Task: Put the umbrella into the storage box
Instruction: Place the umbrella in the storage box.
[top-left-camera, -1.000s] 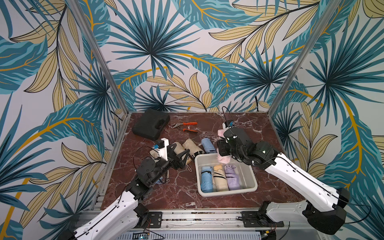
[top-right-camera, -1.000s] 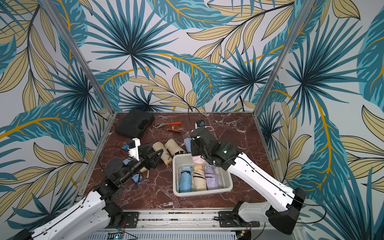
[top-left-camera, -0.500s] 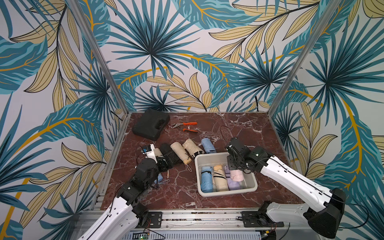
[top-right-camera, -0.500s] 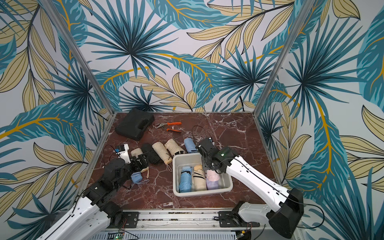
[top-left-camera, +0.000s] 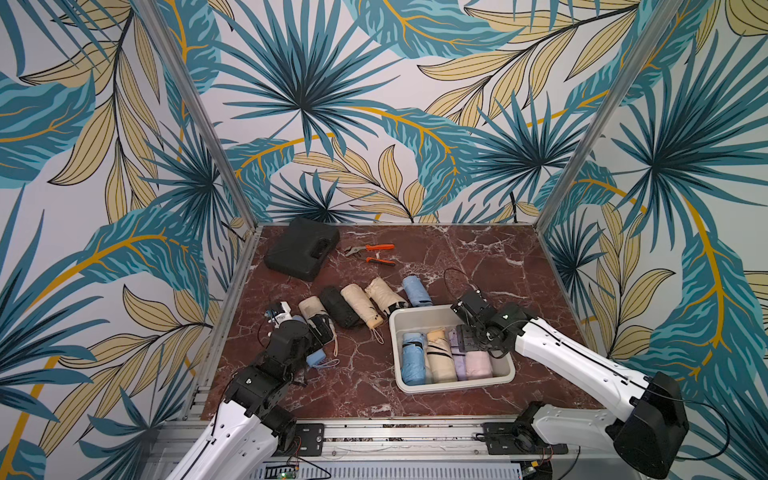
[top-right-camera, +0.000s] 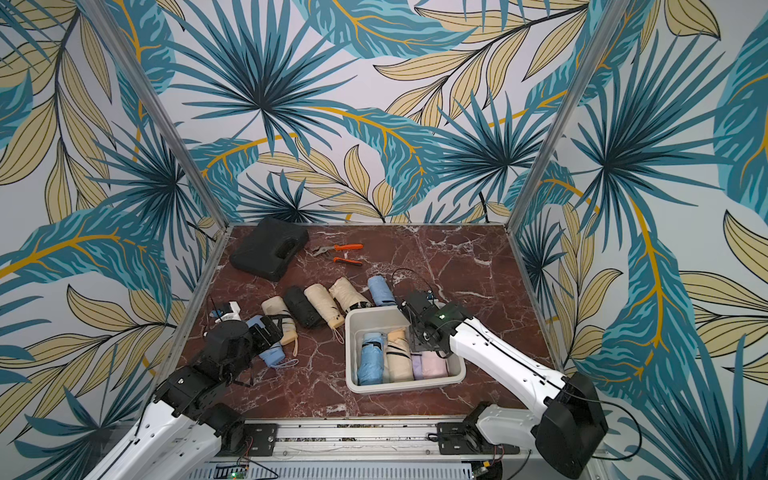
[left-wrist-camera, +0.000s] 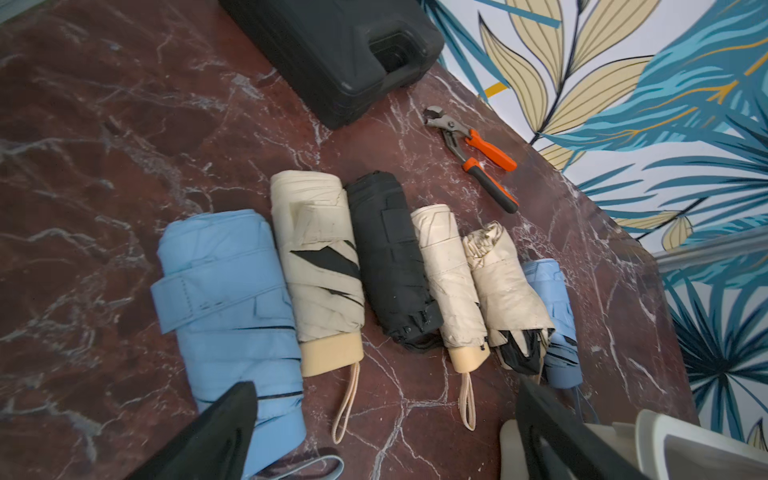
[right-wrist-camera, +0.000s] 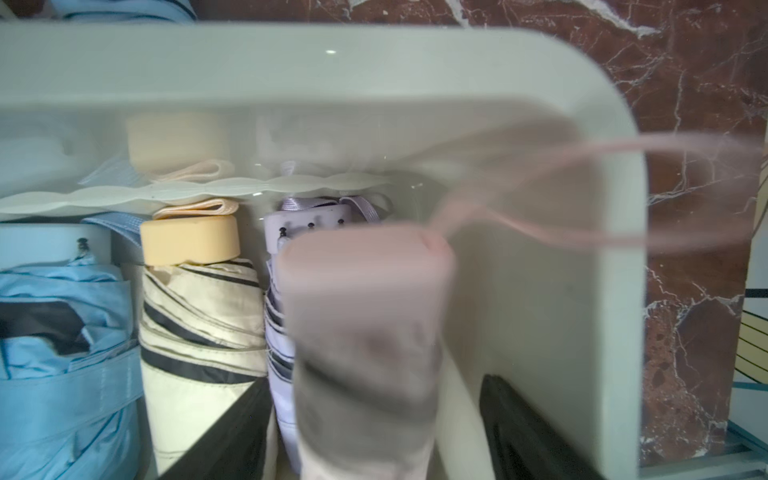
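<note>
Four umbrellas (top-left-camera: 440, 359) were chilling in the storage box (top-left-camera: 424, 322), the pink umbrella (right-wrist-camera: 365, 324) loose between my wide-open right jaws, and my left jaws hung open over a blue umbrella (left-wrist-camera: 228, 291) on the surface (left-wrist-camera: 104, 124).

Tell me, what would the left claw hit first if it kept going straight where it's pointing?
Probably the nearest beige umbrella, beside the light blue umbrella; the open left gripper aims roughly there, though depth is unclear.
</note>
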